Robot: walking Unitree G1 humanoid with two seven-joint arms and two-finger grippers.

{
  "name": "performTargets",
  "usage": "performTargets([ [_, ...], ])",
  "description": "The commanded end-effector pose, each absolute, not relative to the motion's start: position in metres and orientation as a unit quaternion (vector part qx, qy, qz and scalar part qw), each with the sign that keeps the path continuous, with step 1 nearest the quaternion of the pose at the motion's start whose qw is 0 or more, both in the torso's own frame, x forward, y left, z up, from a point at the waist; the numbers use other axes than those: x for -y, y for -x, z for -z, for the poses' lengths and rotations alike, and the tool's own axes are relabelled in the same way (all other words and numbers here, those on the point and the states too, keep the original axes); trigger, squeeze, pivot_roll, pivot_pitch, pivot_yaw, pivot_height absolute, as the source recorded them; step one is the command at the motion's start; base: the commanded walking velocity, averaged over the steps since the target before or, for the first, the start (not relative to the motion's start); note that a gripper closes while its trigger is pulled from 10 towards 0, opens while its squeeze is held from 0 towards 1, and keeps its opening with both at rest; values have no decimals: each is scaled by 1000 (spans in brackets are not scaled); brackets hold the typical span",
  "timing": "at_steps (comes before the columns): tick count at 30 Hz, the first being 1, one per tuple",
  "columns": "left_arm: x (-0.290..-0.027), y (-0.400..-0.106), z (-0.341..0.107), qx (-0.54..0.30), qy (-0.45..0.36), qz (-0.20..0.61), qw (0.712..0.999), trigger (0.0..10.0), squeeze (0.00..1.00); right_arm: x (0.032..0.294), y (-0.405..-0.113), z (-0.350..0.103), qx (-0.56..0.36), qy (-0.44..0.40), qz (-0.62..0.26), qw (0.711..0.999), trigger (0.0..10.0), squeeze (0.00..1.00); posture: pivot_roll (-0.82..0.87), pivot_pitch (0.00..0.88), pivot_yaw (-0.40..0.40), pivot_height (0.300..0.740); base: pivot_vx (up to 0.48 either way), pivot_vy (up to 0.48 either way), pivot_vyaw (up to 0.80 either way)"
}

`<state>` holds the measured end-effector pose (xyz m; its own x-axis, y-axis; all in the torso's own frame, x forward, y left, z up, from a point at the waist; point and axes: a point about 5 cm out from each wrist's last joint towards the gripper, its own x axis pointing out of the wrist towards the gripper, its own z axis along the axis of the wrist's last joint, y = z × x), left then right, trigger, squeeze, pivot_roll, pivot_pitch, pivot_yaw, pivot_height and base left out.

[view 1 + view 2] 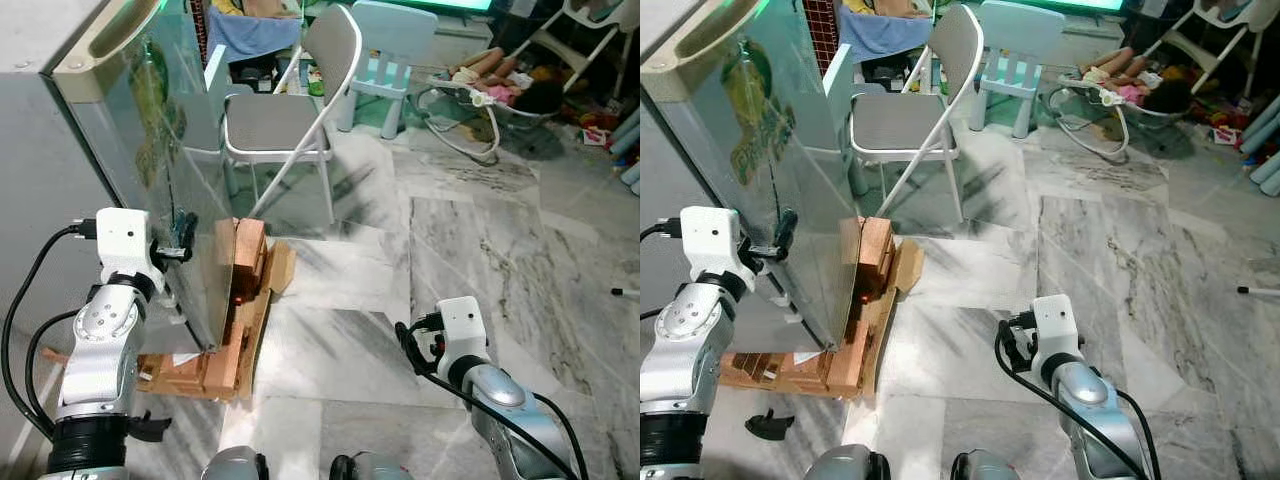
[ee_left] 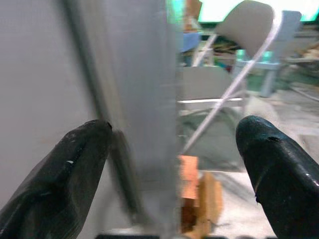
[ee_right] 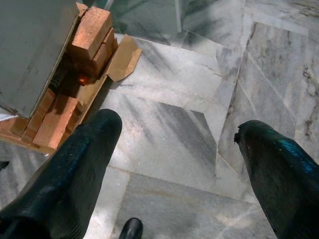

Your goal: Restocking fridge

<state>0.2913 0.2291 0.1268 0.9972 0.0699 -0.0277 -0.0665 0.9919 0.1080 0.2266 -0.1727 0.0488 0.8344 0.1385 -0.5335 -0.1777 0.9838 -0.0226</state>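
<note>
My left jaws (image 2: 172, 149) stand apart, straddling the fridge door's (image 1: 150, 170) edge to swing it. My right jaws (image 3: 174, 164) hang apart over the floor (image 3: 169, 124), idle.

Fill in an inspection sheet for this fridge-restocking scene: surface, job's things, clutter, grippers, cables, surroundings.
Surface: marble floor, bare ahead.
Job's things: fridge with glass door, raised on bricks; no stock seen.
Clutter: cardboard beside the bricks.
Grippers: left gripper open, straddling the fridge door edge; right gripper open, hanging over the floor.
Cables: black cable looping along the left arm; another on the right arm.
Surroundings: folding chair, blue child's chair, toys beyond.
</note>
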Motion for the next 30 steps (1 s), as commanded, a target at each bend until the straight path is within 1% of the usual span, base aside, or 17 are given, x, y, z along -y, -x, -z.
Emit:
performTargets([
  [1, -235, -292, -130, -11, -56, -52, 997, 10000, 0, 176, -226, -49, -279, 40, -81, 956, 10000, 0, 109, 69, -68, 740, 0, 0, 0],
  [7, -231, -293, -127, -12, -44, -31, 998, 10000, 0, 175, -226, -48, -280, 41, -86, 955, 10000, 0, 112, 73, -70, 740, 0, 0, 0],
  [9, -224, -296, -127, -11, -56, -2, 998, 10000, 0, 175, -226, -49, -280, 41, -87, 955, 10000, 0, 107, 71, -66, 740, 0, 0, 0],
  [11, -222, -297, -126, -12, -57, 6, 998, 10000, 0, 175, -226, -49, -279, 41, -86, 956, 10000, 0, 105, 72, -65, 740, 0, 0, 0],
  [20, -223, -309, -129, -8, -70, -2, 998, 10000, 0, 174, -226, -49, -278, 39, -86, 956, 10000, 0, 102, 70, -62, 740, 0, 0, 0],
  [25, -228, -321, -135, -4, -62, -29, 998, 10000, 0, 173, -226, -50, -277, 38, -86, 956, 10000, 0, 100, 70, -60, 740, 0, 0, 0],
  [27, -226, -324, -137, -1, -60, -25, 998, 10000, 0, 173, -226, -50, -276, 38, -86, 956, 10000, 0, 100, 70, -60, 740, 0, 0, 0],
  [30, -216, -333, -143, 12, -55, -3, 998, 10000, 0, 172, -226, -49, -276, 37, -88, 956, 10000, 0, 103, 70, -63, 740, 0, 0, 0],
])
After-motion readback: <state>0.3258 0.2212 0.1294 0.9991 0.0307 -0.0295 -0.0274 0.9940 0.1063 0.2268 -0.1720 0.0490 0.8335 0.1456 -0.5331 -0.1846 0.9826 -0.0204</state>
